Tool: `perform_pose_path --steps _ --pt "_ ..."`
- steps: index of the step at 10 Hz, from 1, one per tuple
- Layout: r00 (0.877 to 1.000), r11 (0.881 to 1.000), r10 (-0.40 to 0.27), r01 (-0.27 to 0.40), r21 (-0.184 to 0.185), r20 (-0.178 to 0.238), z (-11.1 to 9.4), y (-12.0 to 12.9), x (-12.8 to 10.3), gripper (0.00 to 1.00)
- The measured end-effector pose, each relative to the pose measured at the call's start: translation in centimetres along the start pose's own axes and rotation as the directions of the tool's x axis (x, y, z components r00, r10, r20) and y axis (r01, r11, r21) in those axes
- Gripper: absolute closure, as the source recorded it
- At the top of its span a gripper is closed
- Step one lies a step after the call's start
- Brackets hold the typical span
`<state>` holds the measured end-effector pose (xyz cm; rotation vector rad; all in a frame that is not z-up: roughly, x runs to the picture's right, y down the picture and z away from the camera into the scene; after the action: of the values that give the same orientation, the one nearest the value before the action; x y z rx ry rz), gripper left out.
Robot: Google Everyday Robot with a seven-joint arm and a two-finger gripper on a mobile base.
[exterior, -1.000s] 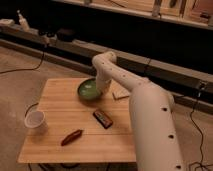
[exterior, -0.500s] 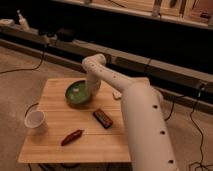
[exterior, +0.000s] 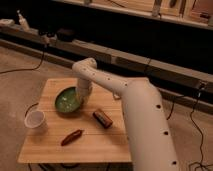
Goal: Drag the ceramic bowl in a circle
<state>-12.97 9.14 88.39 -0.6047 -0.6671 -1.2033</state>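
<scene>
The ceramic bowl (exterior: 67, 100) is round, shallow and glossy green, sitting on the left middle of the wooden table (exterior: 100, 142). My white arm reaches from the lower right across the table and bends down to the bowl. The gripper (exterior: 81, 101) is at the bowl's right rim, pointing down into or against it. The arm's wrist hides the fingers.
A small white cup (exterior: 36, 120) stands at the table's left edge, close to the bowl. A reddish-brown object (exterior: 72, 137) lies near the front. A dark bar-shaped packet (exterior: 102, 118) lies right of the bowl. Cables run on the floor around the table.
The bowl has moved left and toward the front of the table, with the gripper moving along with it. The cup and other items have stayed put.
</scene>
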Motion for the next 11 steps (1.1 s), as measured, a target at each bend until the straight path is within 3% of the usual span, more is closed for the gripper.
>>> perform_pose_path --steps 3,5,7,8,9,11 --pt "0.999 0.995 -0.037 0.039 -0.093 0.031 0.4 2.8 -5.2 1.0" --pt "0.998 0.994 -0.009 0.016 -0.107 0.064 0.7 5.4 -8.0 1.0" --pt "0.995 0.995 0.056 -0.05 -0.082 0.079 0.2 8.4 -9.8 1.0" --pt "0.99 0.992 0.12 -0.116 -0.056 0.07 -0.5 10.9 -10.3 1.0" --pt "0.984 0.985 0.17 -0.168 -0.036 0.051 -1.2 12.8 -10.0 1.0" --pt "0.956 0.957 0.292 -0.292 0.003 -0.009 -3.3 17.6 -8.6 1.0"
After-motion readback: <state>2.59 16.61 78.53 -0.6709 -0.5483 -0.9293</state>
